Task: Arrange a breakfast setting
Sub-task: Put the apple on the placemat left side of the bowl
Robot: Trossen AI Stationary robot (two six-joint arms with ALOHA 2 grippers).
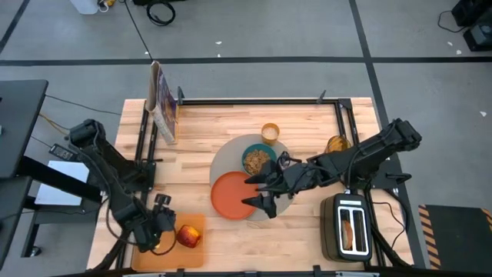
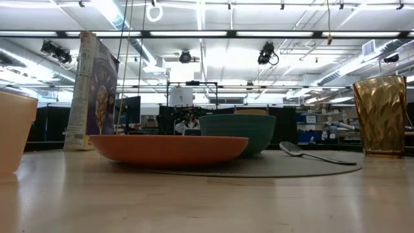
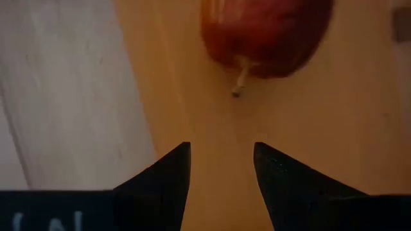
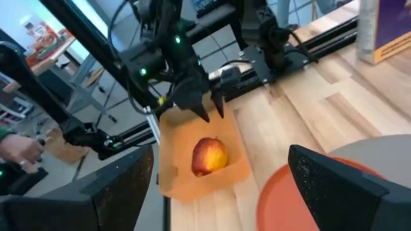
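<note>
A red apple (image 1: pixel 188 235) lies on its side in the orange bin at the near left, stem toward my left gripper (image 1: pixel 164 225). In the left wrist view the apple (image 3: pixel 266 35) lies just ahead of my open, empty left gripper (image 3: pixel 221 168). The grey placemat (image 1: pixel 223 158) carries the orange plate (image 1: pixel 231 196) and the teal bowl (image 1: pixel 257 159). The yellow cup (image 1: pixel 270 133) stands at the mat's far edge. My right gripper (image 1: pixel 257 191) hovers wide open over the plate. The spoon (image 2: pixel 310 154) lies on the mat.
A cereal box (image 1: pixel 163 104) stands at the far left. An amber glass (image 1: pixel 337 144) stands at the right. The toaster (image 1: pixel 350 227) sits at the near right with a brown slice in one slot. Bare wood lies between the bin and the plate.
</note>
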